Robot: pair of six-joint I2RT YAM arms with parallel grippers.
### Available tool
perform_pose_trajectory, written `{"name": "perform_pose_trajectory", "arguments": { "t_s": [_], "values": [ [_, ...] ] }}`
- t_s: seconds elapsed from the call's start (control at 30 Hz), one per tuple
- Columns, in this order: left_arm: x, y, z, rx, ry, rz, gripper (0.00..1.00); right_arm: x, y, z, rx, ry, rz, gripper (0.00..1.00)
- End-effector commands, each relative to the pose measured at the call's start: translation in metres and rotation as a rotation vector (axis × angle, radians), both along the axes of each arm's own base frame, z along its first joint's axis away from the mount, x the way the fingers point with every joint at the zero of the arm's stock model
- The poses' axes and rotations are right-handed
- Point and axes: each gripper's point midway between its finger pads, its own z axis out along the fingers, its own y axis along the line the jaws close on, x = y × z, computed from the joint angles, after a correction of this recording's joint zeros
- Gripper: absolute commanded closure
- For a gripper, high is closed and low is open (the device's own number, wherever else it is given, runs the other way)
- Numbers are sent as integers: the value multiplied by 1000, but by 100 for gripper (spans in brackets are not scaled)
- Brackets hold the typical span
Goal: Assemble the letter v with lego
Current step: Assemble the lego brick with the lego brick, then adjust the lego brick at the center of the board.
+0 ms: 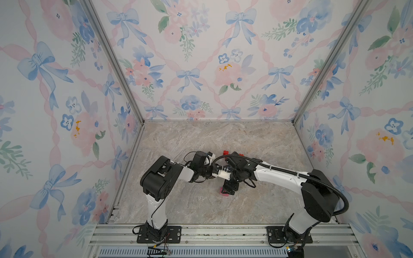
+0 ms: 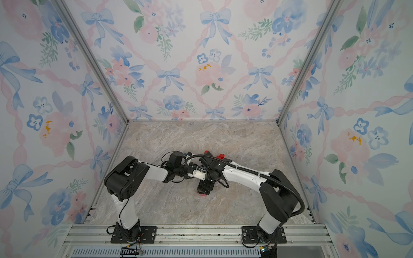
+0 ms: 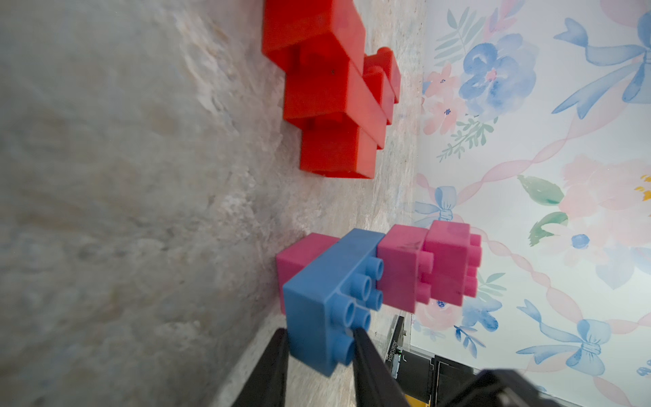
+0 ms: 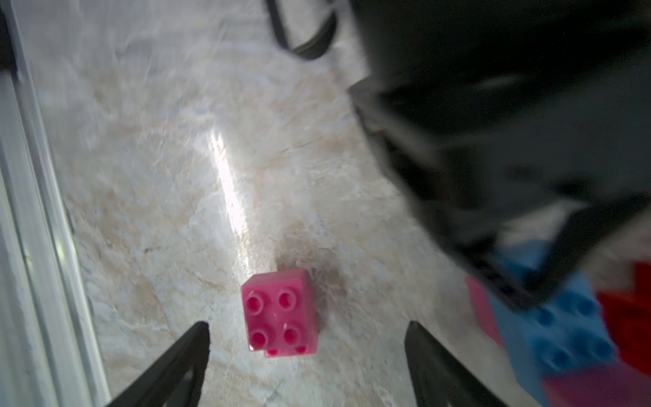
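V unfinished: left pincer [image 3: 320, 333] pinches pink-topped blue brick [image 3: 317, 292], red stack [image 3: 331, 95] apart; right pincer [image 4: 307, 327] spread over loose pink brick [image 4: 280, 313].

left pincer [image 3: 318, 333]: clamped | right pincer [image 4: 308, 326]: spread wide, pointing down

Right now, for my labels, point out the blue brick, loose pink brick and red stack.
blue brick [image 3: 306, 327]: left wrist view, smooth side face.
loose pink brick [image 4: 278, 315]: right wrist view, studded face.
red stack [image 3: 324, 95]: left wrist view, middle brick's side.
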Motion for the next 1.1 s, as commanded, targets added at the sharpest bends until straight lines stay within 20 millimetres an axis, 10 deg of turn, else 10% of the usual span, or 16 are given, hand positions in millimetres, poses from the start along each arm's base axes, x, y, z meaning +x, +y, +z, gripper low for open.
{"name": "perform_pose_trajectory", "arguments": {
  "t_s": [0.0,0.33,1.07],
  "values": [
    [-5,6,-10,58,23,12,66,39,-28,46,100,22,-387,11],
    [-6,1,-5,52,14,3,66,72,-117,55,204,239,-1043,13],
    [-2,-7,-2,48,8,-11,63,100,-56,-27,252,569,-964,19]
  ]
}}
